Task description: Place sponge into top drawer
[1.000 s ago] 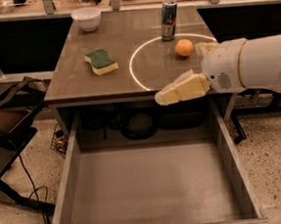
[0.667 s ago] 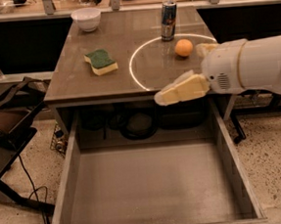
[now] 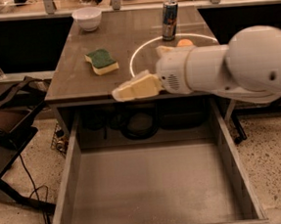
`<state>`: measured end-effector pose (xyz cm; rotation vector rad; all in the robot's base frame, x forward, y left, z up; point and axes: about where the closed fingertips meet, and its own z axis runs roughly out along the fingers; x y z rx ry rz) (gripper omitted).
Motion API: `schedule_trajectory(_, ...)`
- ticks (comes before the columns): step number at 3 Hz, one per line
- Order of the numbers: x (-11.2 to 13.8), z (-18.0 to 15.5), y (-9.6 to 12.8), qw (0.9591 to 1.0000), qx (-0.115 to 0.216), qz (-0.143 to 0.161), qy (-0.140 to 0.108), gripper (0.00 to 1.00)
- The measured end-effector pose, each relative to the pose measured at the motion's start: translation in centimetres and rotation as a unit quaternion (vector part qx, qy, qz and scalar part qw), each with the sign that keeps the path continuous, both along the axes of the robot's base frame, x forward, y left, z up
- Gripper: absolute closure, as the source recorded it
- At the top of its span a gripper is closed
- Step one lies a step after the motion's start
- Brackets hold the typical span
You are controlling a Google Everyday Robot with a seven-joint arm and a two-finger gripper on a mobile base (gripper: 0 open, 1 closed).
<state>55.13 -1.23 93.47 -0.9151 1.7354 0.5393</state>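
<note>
The sponge [image 3: 101, 61], dark green on top over pale yellow foam, lies on the brown table [image 3: 73, 75] at its left middle. The top drawer [image 3: 71, 175] stands pulled out under the table's front edge, wide, shallow and with nothing in it. My gripper [image 3: 137, 71] hangs over the table's front edge, to the right of the sponge and apart from it. Its cream fingers [image 3: 136, 88] are spread and hold nothing. The big white arm behind it covers the table's right front part.
A white bowl [image 3: 87, 18] stands at the table's back left and a drink can [image 3: 170, 20] at the back right. An orange ball [image 3: 185, 42] peeks out behind the arm inside a white ring [image 3: 136, 57]. A black stand [image 3: 8, 120] and cables are at the left.
My arm and gripper have moved left along the table's front edge, closer to the sponge, and now cover most of the orange ball. The sponge and drawer have not moved.
</note>
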Motion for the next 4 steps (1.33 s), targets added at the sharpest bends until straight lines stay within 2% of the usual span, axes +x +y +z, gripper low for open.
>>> schedule_trajectory(1, 6.6, -0.7, 7.9, 0.9987, 0.032, -0.004, -0.038, 0.00)
schedule_trajectory(2, 10.5, -1.5, 13.6, 0.9974, 0.034, 0.003, -0.063, 0.00)
schedule_trajectory(3, 10.6, -1.6, 13.4, 0.9976, 0.031, 0.001, -0.062, 0.00)
schedule_trajectory(4, 11.2, -1.9, 13.5, 0.9981, 0.011, 0.001, -0.061, 0.00)
